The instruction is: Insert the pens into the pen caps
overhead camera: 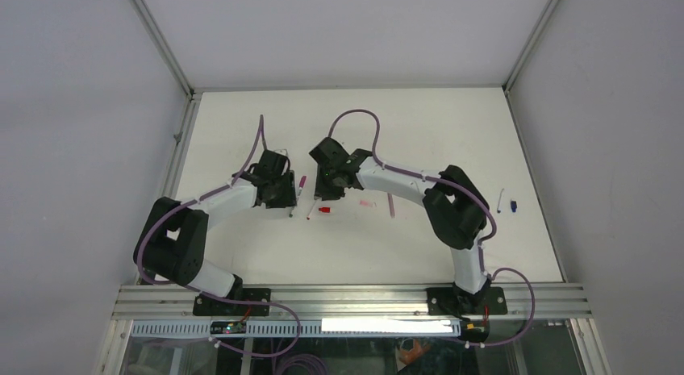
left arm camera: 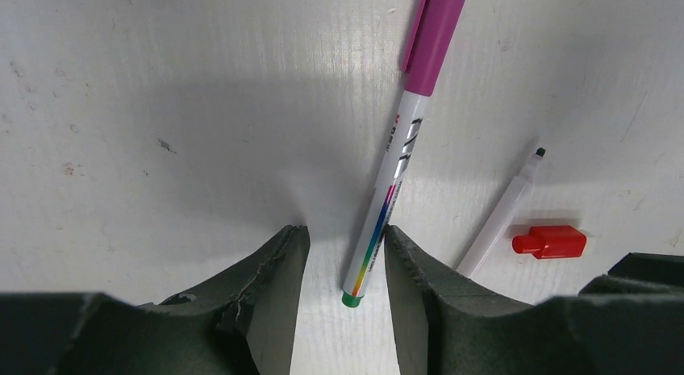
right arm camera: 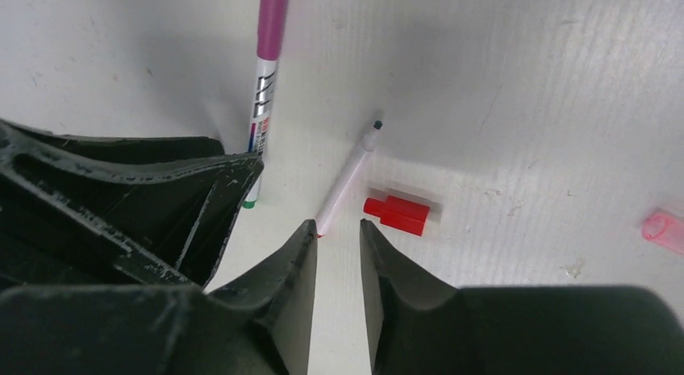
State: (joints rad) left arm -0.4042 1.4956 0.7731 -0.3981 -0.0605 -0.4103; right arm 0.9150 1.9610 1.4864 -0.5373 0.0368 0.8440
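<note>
Overhead view of a white surface (overhead camera: 452,125) where two black robot arms reach toward a small red cap (overhead camera: 324,209) lying near the middle.

An uncapped white pen (overhead camera: 310,210) with a dark tip lies just left of the red cap, close beside it but not touching. Farther left of the red cap lies a magenta-capped pen (overhead camera: 302,184), which has a white barrel and a green rear end.

The left gripper (left arm camera: 343,242) is low over the surface, left of the red cap. Its jaws stand open on either side of the green end of the magenta-capped pen. There is bare surface between the pen and one jaw, so the pen is not clamped.

The right gripper (right arm camera: 337,230) is also low and close to the red cap. Its jaws are open only by a narrow gap and have nothing between them. Their tips are just beside the red rear end of the uncapped white pen.

Right of the red cap lies a translucent pink cap (overhead camera: 368,204), and a pink pen (overhead camera: 391,204) lies just beyond it. Well apart from the red cap, far to its right, a thin white pen (overhead camera: 500,200) lies beside a dark blue cap (overhead camera: 513,205).
</note>
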